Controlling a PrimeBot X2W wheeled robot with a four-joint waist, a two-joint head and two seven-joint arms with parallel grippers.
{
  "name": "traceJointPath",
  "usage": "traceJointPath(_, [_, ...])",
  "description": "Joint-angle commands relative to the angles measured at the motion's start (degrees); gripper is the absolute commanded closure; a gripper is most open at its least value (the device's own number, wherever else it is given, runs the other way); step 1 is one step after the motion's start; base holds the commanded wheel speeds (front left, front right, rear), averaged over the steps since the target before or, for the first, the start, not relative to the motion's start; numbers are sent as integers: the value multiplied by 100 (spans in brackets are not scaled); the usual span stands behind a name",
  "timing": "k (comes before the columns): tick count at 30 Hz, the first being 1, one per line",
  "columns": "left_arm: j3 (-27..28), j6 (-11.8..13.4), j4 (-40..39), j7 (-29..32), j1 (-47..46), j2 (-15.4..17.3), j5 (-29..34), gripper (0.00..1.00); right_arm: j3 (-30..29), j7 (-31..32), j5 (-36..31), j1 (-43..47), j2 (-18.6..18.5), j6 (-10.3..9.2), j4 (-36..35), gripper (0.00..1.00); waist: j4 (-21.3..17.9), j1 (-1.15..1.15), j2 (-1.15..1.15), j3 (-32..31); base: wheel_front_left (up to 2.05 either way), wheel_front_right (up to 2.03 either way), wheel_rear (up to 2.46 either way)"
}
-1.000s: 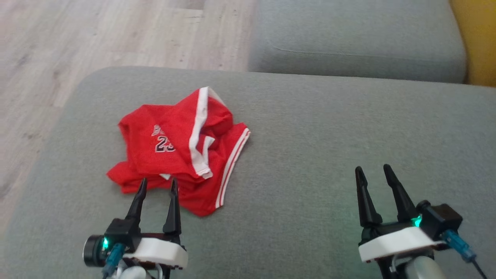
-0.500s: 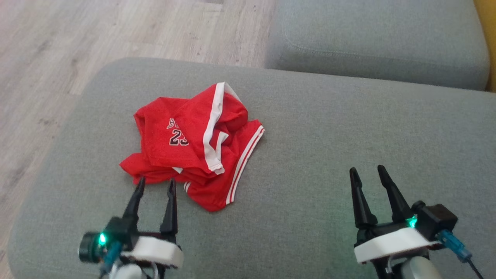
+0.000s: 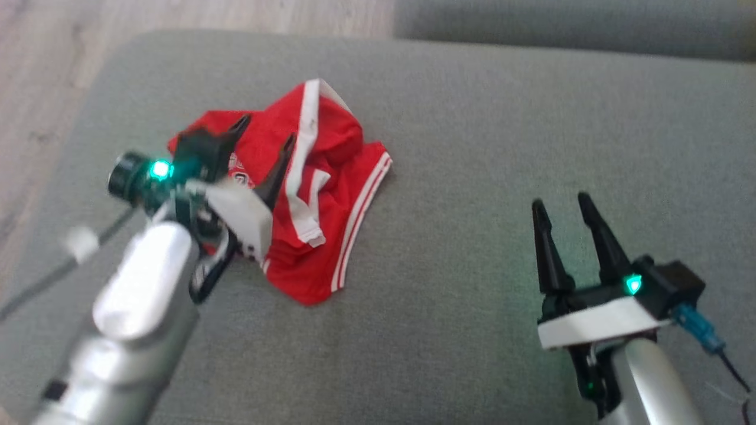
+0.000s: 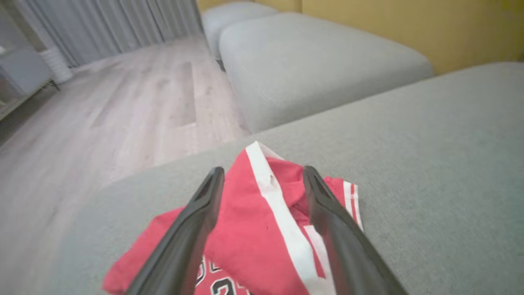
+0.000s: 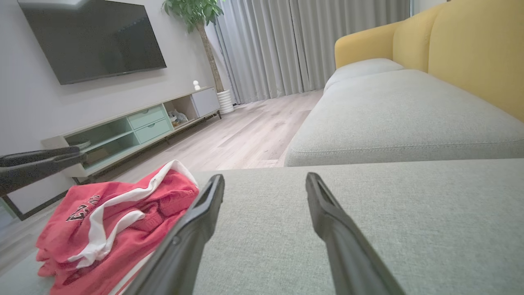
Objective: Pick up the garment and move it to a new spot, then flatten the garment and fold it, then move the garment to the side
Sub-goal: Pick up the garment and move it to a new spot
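Observation:
The garment (image 3: 331,183) is a red jersey with white trim and dark lettering, crumpled on the left part of the grey sofa cushion (image 3: 472,177). My left gripper (image 3: 263,133) hovers open over the garment's left half, fingers apart with red cloth showing between them in the left wrist view (image 4: 262,213). My right gripper (image 3: 561,203) stands open over bare cushion to the right of the garment, nothing between its fingers. In the right wrist view the garment (image 5: 110,217) lies left of those fingers (image 5: 196,221).
Wooden floor (image 3: 41,77) lies beyond the cushion's left edge. A second grey cushion (image 5: 393,119) and a yellow sofa back (image 5: 470,53) sit ahead and to the right. A TV cabinet (image 5: 135,131) stands across the room.
My left arm has risen and reached forward, from the garment's near edge to over the garment. The right gripper has barely moved. The head camera has tilted down, shifting the picture.

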Motion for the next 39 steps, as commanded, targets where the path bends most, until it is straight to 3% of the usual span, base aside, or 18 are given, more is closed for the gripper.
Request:
traceJointPath(1, [-101,6,-126,285,-411,314,-337,0,130,-61,0,-198,-44,-4,-196,0,-180,-1,0,261,0,0,0])
traceJointPath(5, [-808,4,-3,897,-920,844,-926,0,167,-61,63,-345,-44,-4,-198,0,-355,-1,0,440,0,0,0])
traceJointPath(9, [-1287,3,216,1219,-1200,1170,-1385,0,186,-61,117,-430,-44,-4,-191,0,-495,-1,0,525,0,0,0])
traceJointPath(20, [-1812,3,853,1250,-1494,1373,-1849,0,176,-61,167,-497,-44,-4,-193,0,-670,-1,0,581,0,0,0])
traceJointPath(22, [-1836,3,969,1185,-1542,1358,-1845,96,159,-61,162,-495,-44,-4,-192,0,-674,-1,0,581,0,0,0])
traceJointPath(23, [-1833,3,1017,1139,-1567,1344,-1846,100,153,-61,159,-493,-44,-4,-190,0,-674,-1,0,577,0,0,0])
traceJointPath(30, [-1587,206,1043,284,-1637,1222,-1851,100,101,-61,155,-431,-44,-4,-109,0,-653,-1,0,360,0,0,0])
traceJointPath(39, [-1024,513,127,-1184,-1524,1158,-1997,100,-99,-61,145,-279,-44,-4,-59,0,-575,-1,0,-65,0,0,0])
